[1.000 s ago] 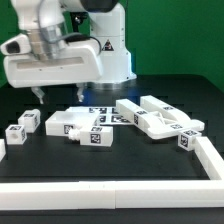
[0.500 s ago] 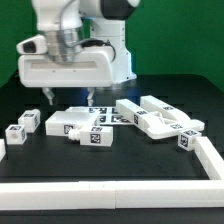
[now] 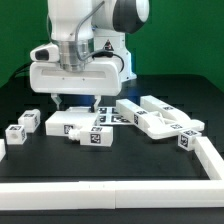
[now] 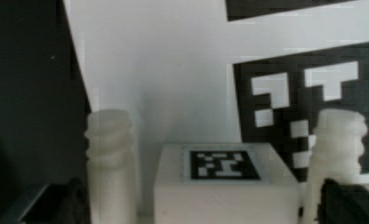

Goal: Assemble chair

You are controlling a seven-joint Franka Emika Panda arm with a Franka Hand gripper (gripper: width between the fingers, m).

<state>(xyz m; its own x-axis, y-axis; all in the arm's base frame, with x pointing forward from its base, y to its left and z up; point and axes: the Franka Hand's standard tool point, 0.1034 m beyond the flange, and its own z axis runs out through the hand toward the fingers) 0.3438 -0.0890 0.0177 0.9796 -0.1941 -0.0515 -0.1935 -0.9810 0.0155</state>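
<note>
1. Sliding toward the exterior view's right since a second ago, the arm (image 3: pixel 80 35) now hangs over a tagged white chair piece (image 3: pixel 72 123) on the table (image 3: pixel 60 162).
2. Wrist pointing straight down, fingers (image 4: pixel 110 152) spread wide, one either side of that piece.

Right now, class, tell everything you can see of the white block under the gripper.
The block is chunky, long and white, seemingly plastic, with black-and-white square tags on its sides. It lies flat on the black table, near the marker board. The open gripper has one finger on each side of it; contact cannot be told.
</note>
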